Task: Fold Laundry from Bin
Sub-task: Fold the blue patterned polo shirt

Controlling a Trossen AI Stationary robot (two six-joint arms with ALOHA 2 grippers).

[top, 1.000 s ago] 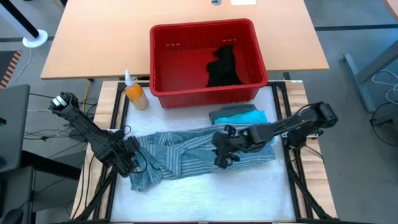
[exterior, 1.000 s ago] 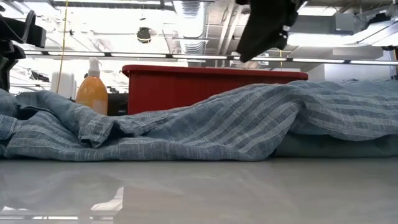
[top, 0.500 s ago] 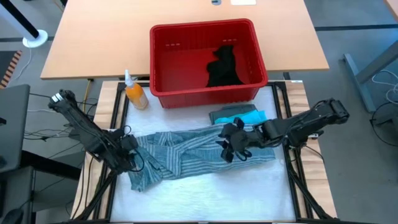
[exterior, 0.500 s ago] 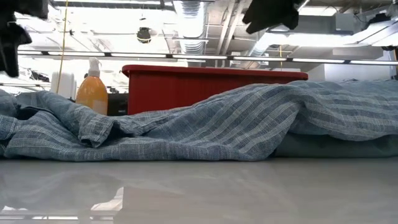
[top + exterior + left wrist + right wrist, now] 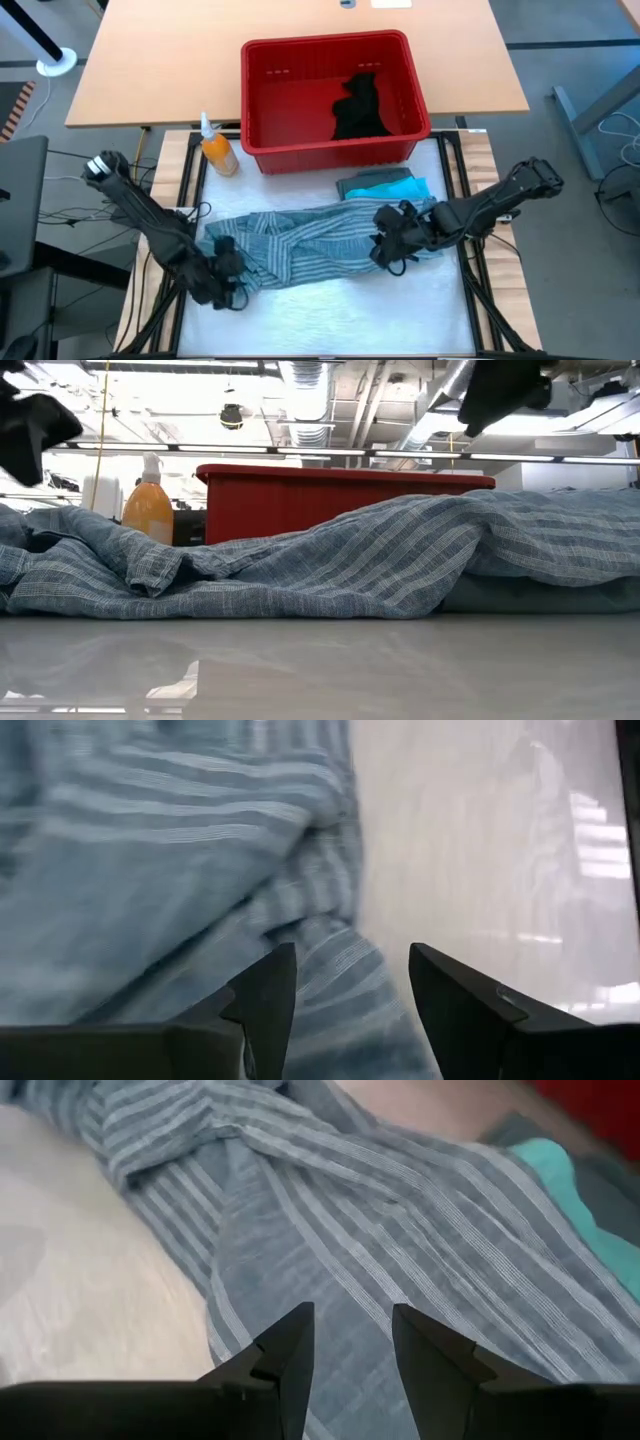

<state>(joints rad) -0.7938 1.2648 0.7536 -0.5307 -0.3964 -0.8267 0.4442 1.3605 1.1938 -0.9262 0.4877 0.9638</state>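
Observation:
The blue-grey striped shirt (image 5: pixel 310 245) lies crumpled across the white mat; its right end rests on a folded turquoise garment (image 5: pixel 405 190) and a grey-green one (image 5: pixel 362 181). A black garment (image 5: pixel 360 105) lies inside the red bin (image 5: pixel 325 42) behind the mat. My left gripper (image 5: pixel 350 1010) hangs open over the shirt's near-left corner (image 5: pixel 225 285), clear of the cloth in the low view (image 5: pixel 30 430). My right gripper (image 5: pixel 350 1355) is open above the shirt's right part (image 5: pixel 388 250), well above it in the low view (image 5: pixel 505 390).
An orange pump bottle (image 5: pixel 218 150) stands at the bin's left front corner. The bin sits at the wooden table's near edge (image 5: pixel 170 60), just behind the mat. Bare white mat (image 5: pixel 330 310) lies between the shirt and the near edge. Dark frame rails (image 5: pixel 470 290) run along the mat's sides.
My left gripper has moved toward the table's near edge, along the shirt's left end, and has tipped. My right gripper has moved toward the table's right edge above the shirt. The shirt lies as before.

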